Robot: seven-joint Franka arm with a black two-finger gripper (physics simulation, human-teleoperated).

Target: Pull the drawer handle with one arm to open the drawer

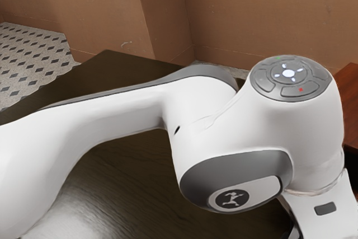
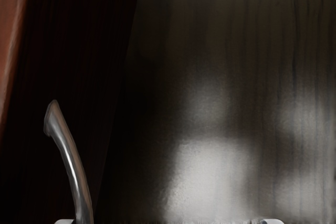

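A curved silver drawer handle (image 2: 71, 166) stands close under my hand in the wrist view, rising from the picture's lower edge against a dark wooden face (image 2: 79, 51). Beside that face runs a strip of reddish-brown wood (image 2: 10, 35). In the exterior view my white arm (image 1: 168, 121) reaches across a dark table (image 1: 128, 65) toward the exterior view's right, and its wrist (image 1: 291, 82) hides the hand's lower part. A reddish-brown cabinet edge (image 1: 349, 99) shows behind the wrist at the exterior view's right.
Brown walls (image 1: 251, 9) enclose the table at the back. A patterned tile floor (image 1: 28, 54) lies at the exterior view's left. A glossy dark wood surface (image 2: 236, 129) with pale reflections spreads beside the handle.
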